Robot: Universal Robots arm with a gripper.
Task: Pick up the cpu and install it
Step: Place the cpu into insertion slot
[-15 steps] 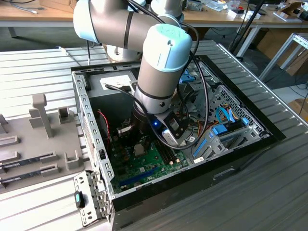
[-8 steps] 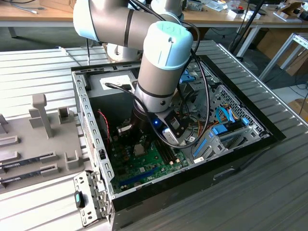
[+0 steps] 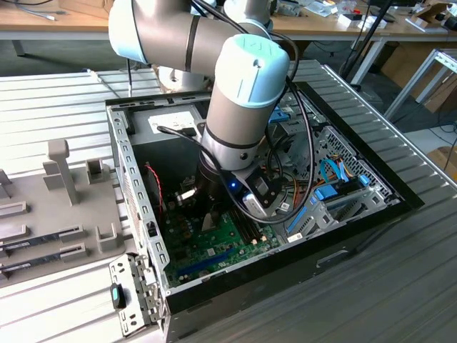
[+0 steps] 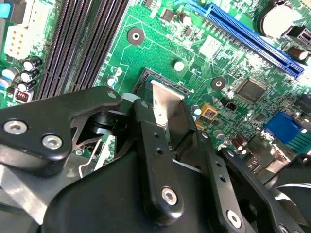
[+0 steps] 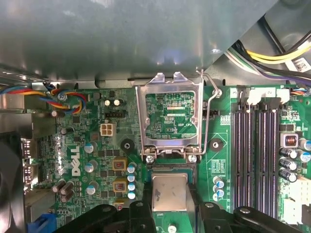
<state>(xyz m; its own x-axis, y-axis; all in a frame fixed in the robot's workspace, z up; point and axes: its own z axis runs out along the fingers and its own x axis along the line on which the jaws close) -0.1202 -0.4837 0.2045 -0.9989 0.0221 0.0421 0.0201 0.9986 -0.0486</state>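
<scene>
Gripper (image 5: 169, 200) seen lowered inside open computer case (image 3: 128, 166), clenched on cpu (image 5: 169, 190) from two opposite sides. Cpu held flat, silvery top up, at black socket (image 5: 170, 168) on green motherboard (image 5: 97, 145); seated or just above cannot be told. Metal load plate (image 5: 169, 114) flipped open, wire lever (image 5: 208, 121) seen alongside. Memory slots (image 5: 255, 155) located near socket.

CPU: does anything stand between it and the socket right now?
Nothing visible. In the first wrist view the metal load plate is swung open, its lever aside, and the cpu, in the gripper, sits at the socket opening.
</scene>
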